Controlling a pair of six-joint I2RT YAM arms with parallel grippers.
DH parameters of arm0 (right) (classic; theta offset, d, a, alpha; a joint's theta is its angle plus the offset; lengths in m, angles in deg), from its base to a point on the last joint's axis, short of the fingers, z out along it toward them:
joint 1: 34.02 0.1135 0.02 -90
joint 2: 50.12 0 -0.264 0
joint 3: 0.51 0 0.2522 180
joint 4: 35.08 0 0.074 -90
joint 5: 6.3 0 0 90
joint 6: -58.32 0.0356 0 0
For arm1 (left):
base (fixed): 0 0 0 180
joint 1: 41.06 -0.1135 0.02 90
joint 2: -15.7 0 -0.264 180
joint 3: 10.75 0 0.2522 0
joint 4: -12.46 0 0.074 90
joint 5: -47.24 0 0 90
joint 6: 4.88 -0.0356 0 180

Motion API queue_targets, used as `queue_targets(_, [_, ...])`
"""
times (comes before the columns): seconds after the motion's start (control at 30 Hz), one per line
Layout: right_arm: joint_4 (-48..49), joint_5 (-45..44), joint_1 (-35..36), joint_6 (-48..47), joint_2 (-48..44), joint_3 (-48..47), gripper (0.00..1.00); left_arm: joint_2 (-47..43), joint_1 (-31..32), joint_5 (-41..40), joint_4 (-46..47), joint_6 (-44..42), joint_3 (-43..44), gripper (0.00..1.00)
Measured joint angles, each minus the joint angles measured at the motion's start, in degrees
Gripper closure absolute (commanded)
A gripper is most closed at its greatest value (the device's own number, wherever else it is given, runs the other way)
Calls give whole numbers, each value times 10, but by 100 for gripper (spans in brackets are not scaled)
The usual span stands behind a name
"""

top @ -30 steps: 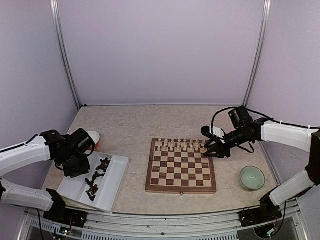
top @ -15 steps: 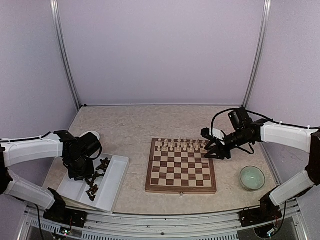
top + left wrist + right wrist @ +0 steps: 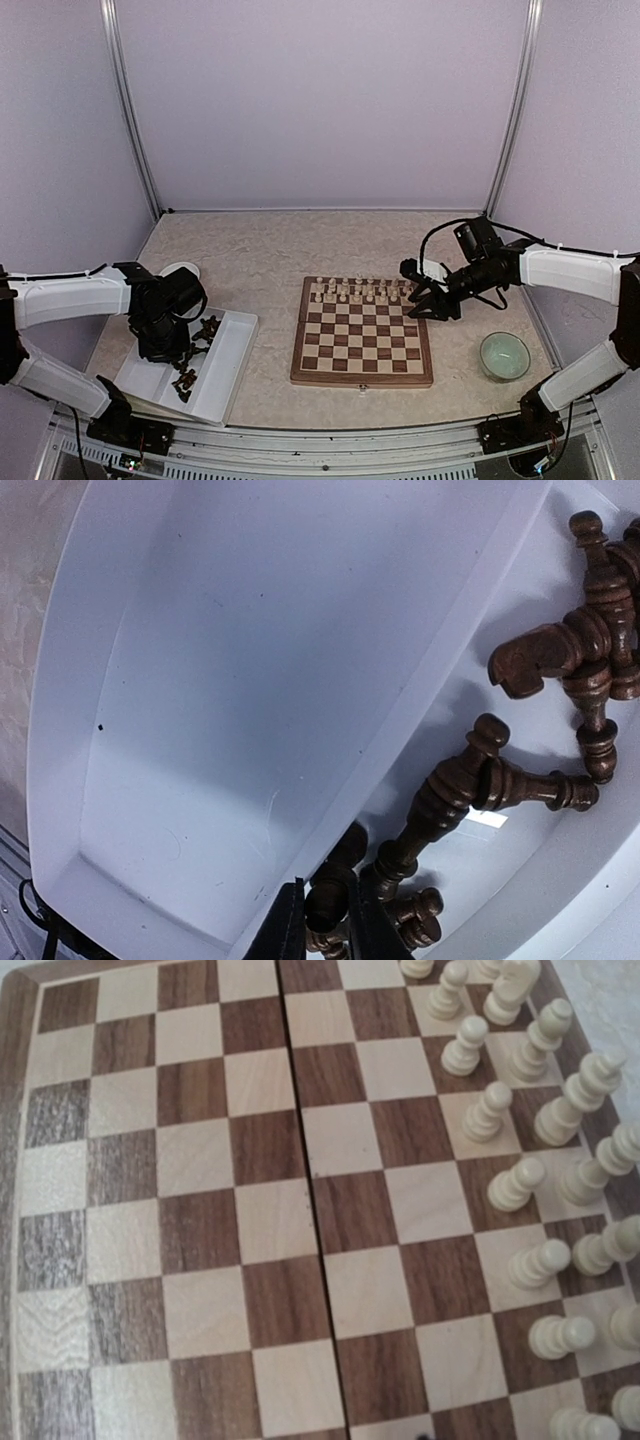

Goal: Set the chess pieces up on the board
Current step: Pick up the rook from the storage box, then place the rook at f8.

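**Fig. — Taking one dark man from the tray.** In the overhead view the white tray (image 3: 235,365) lies at lower left. The board (image 3: 362,376) is at centre, well apart from it. The dark chess pieces (image 3: 190,362) lie loose in the tray and none stands on the board. Cream pieces (image 3: 360,292) fill the two rows along the board's upper edge, and the lower rows are bare.

At bottom centre of the left wrist view, the left gripper (image 3: 325,932) has its jaws at a narrow gap. The rounded end of one dark piece (image 3: 330,892) sits between them and appears to touch both fingers. This looks like a pinch, though its firmness cannot be judged. The piece rests against the tray's divider (image 3: 400,730), with neighbours lying across or against it.

A slow, straight lift is likely best, so that the neighbours slide off rather than ride up. Held by its end, the piece may swing. It should hang steady before it is carried toward the centre of the frame and set upright on a bare lower-row square.

The right gripper (image 3: 420,298) hovers over the board's upper right corner, near the cream pieces. Its fingers are apart but not shown clearly in either view, so how far it is open cannot be told.
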Motion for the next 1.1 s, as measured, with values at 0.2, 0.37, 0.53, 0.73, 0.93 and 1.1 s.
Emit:
queue_targets(0.2, [0, -6, 2, -1, 2, 2, 60, 1, 0, -1, 0, -6, 2, 98])
queue_targets(0.37, [0, -9, 2, -1, 3, 5, 60, 1, 30, -3, -26, 2, 30, 97])
queue_targets(0.53, [0, -12, 2, -1, 6, 5, 61, 17, 121, -12, -79, 22, 185, 97])
queue_targets(0.73, [0, -21, 2, -2, 12, 7, 61, 88, 202, -8, -70, 2, 329, 98])
queue_targets(0.93, [0, -26, 2, -2, 12, 9, 61, 233, 256, 10, -64, -55, 450, 98])
queue_targets(1.1, [2, -37, 2, -2, 12, 10, 62, 342, 297, 36, -59, -104, 552, 98])
